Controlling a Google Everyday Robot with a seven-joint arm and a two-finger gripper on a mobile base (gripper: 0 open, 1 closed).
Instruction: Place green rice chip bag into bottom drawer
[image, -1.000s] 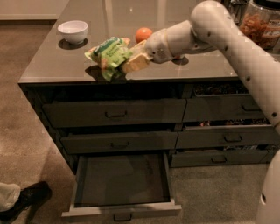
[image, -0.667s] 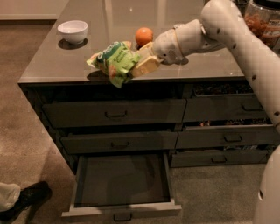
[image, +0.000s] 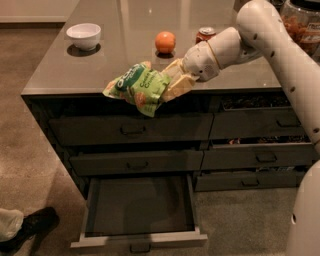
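Note:
The green rice chip bag (image: 139, 87) is crumpled light-green foil with a dark logo oval and orange chip pictures. It hangs in the air just past the counter's front edge, over the drawer fronts. My gripper (image: 172, 84) is shut on the bag's right side, and the white arm reaches in from the upper right. The bottom drawer (image: 140, 238) is pulled open below, wide and shallow with a dark flat inside, a pale rim and a small bar handle. The bag is high above the drawer's opening.
On the grey counter (image: 60, 75) stand a white bowl (image: 83, 35), a round orange fruit (image: 165, 42) and a red can (image: 205, 35). Two shut drawers (image: 131, 129) lie above the open one; narrower drawers (image: 260, 157) fill the right column. A dark shoe (image: 30, 227) lies on the floor at lower left.
My gripper has carried the bag forward off the counter top and past its front edge, a little rightward. The can behind the arm has come into view.

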